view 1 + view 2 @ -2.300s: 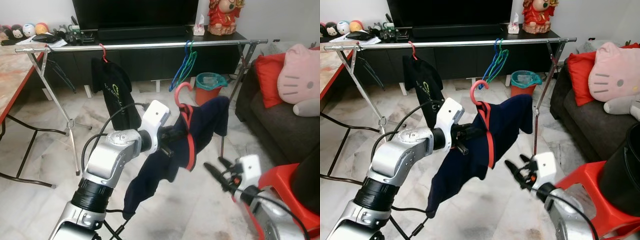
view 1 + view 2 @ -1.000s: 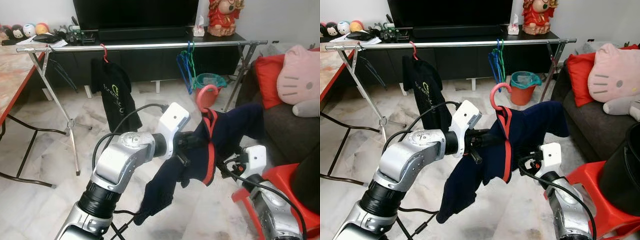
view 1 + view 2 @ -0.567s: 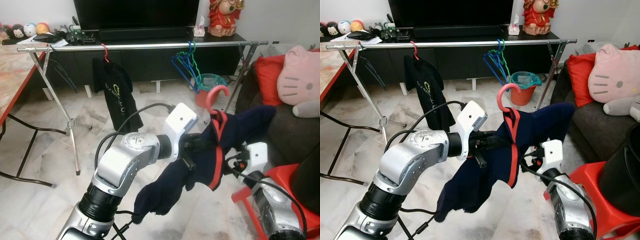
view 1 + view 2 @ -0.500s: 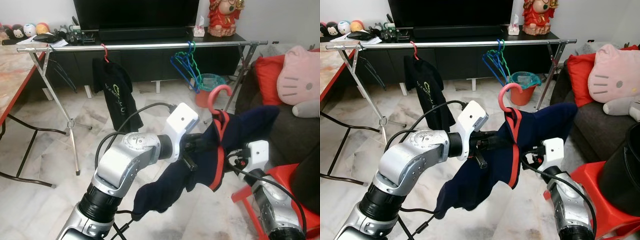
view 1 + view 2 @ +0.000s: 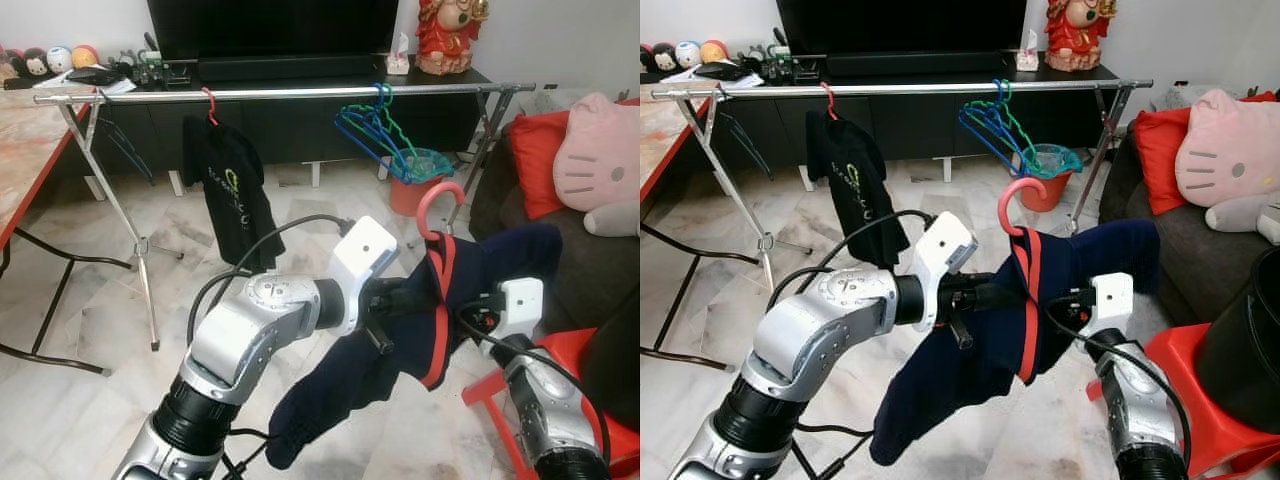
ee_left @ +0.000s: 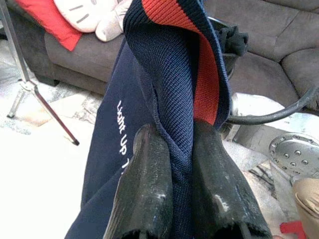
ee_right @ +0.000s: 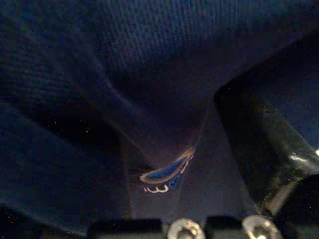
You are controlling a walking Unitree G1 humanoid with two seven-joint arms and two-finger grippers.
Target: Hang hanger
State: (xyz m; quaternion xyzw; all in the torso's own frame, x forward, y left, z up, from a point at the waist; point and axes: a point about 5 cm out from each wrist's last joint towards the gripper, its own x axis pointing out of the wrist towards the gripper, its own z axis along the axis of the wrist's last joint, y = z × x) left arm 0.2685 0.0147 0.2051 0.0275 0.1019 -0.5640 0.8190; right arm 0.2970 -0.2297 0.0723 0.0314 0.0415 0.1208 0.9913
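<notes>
We hold the navy shirt [image 5: 470,275] with our left gripper [image 6: 182,164], whose two black fingers [image 6: 144,194] are pressed together on a fold of the cloth just below the red collar band. The shirt hangs on a pink hanger [image 5: 437,205], and the hook of this hanger stands free in the air, below the metal rail [image 5: 290,92] of the drying rack and not touching it. The hanger is in front of the rack, near its right end, above the marble floor [image 5: 80,310]. Our right gripper [image 7: 209,149] is pushed against the shirt from the sofa side; there one black finger [image 7: 259,144] shows against dark cloth, and we cannot tell if it grips anything. On the rail hang a black shirt [image 5: 228,180] on a red hanger and a bunch of blue and green hangers [image 5: 375,125]. An orange-red bucket [image 5: 425,165] stands behind the rack.
</notes>
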